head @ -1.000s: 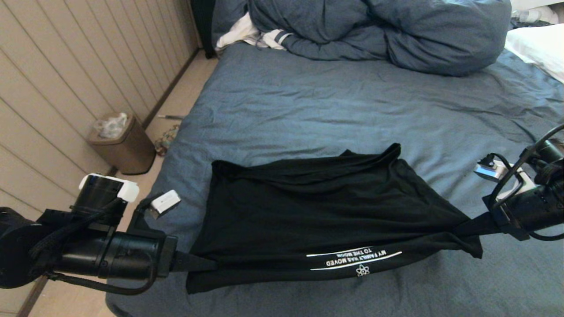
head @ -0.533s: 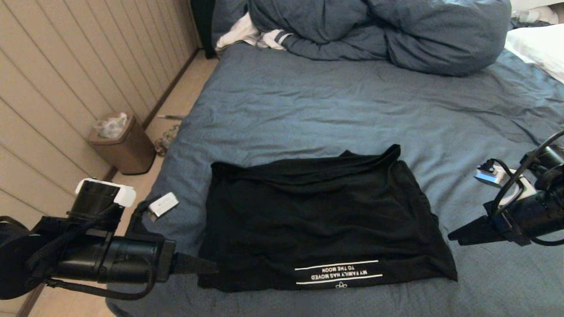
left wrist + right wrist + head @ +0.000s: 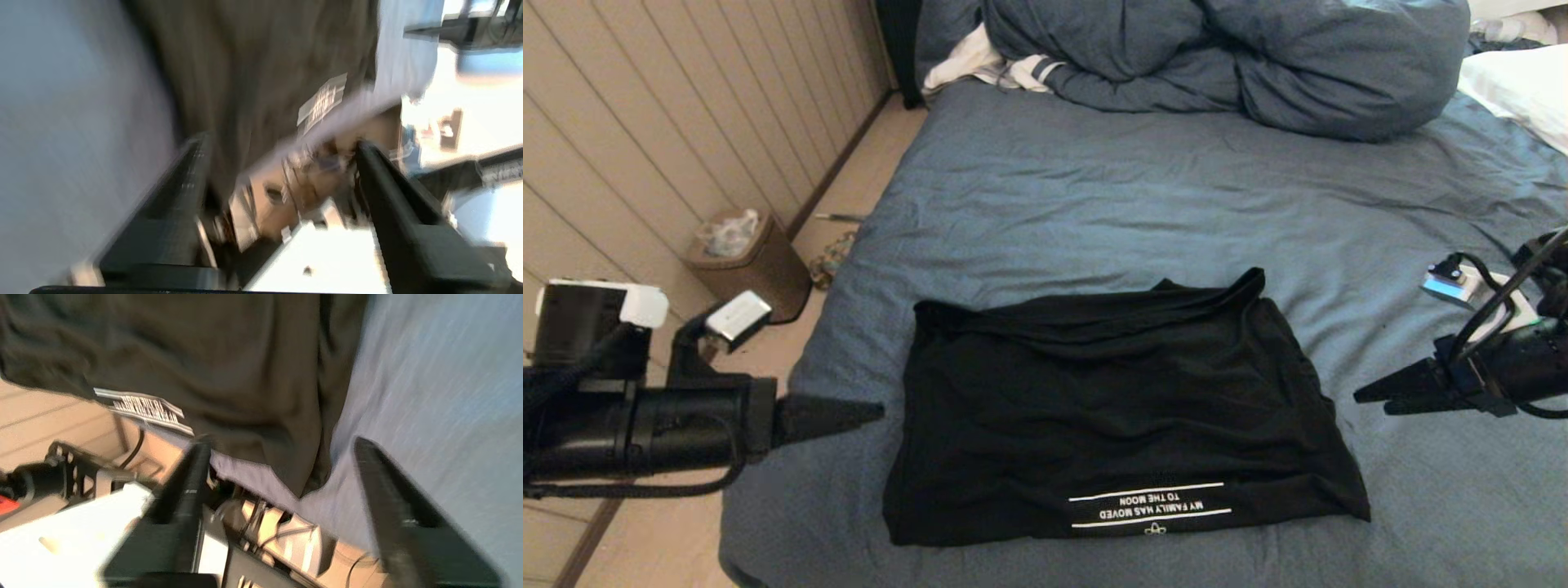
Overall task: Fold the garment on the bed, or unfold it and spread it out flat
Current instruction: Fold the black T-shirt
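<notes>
The garment [image 3: 1119, 416], a black T-shirt, lies folded into a rough rectangle on the bed [image 3: 1135, 204] near its front edge. A strip of white lettering [image 3: 1147, 508] shows along its near side. My left gripper [image 3: 878, 408] hangs just off the shirt's left edge, open and holding nothing. My right gripper [image 3: 1360, 398] hovers a short way off the shirt's right edge, also open and empty. In the left wrist view the garment [image 3: 265, 61] lies beyond the spread left gripper [image 3: 281, 142]. In the right wrist view a corner of the garment [image 3: 204, 355] lies ahead of the open right gripper [image 3: 282, 442].
A bulky blue duvet [image 3: 1217, 57] and a white stripe-cuffed cloth [image 3: 988, 65] are piled at the bed's far end, with a white pillow [image 3: 1519, 86] at the far right. A brown waste bin [image 3: 747, 265] stands on the floor by the panelled wall, left of the bed.
Both grippers opened and let go of the shirt, which dropped from being stretched between them to lying flat. The left arm drew back to the left and rose; the right gripper barely moved.
</notes>
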